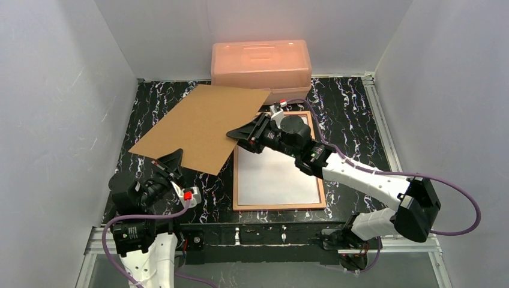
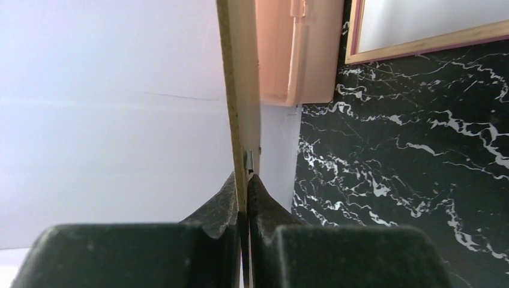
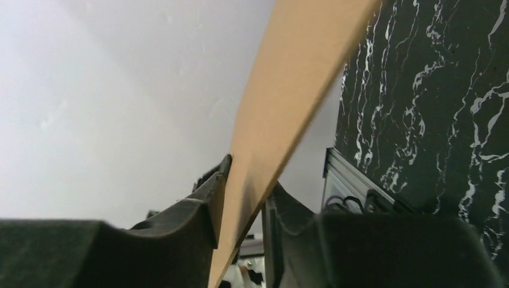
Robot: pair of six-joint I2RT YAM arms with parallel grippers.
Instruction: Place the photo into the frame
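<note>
In the left wrist view, the left end effector [image 2: 245, 186] fills the bottom of the picture. Its 2 dark fingers are pressed together on the thin edge of the brown backing board [image 2: 240, 72], which rises edge-on to the top of that view. From above, this end effector [image 1: 172, 159] sits in the lower left of the picture and has the board [image 1: 201, 123] by its near edge.

In the right wrist view, the right end effector [image 3: 243, 180] has 1 finger on either side of the same board [image 3: 300, 78]. The left finger lies against the board. The jaws are only slightly apart, and I cannot tell whether they are pinching it. From above, this end effector [image 1: 240, 133] meets the board's right edge near the middle of the picture.

The board spans the centre-left of the top view, and its right edge overlaps the upper-left corner of the frame [image 1: 279, 206]. The frame lies flat on the black marbled counter [image 1: 354, 120], right of centre, with its tan-orange border facing up. The photo [image 1: 276, 180] lies inside the frame with only plain white showing.

A salmon-pink lidded box [image 1: 261, 60] stands at the top centre, against the back wall and just behind the frame. A purple cable [image 1: 462, 198] loops around the right arm at the lower right.
</note>
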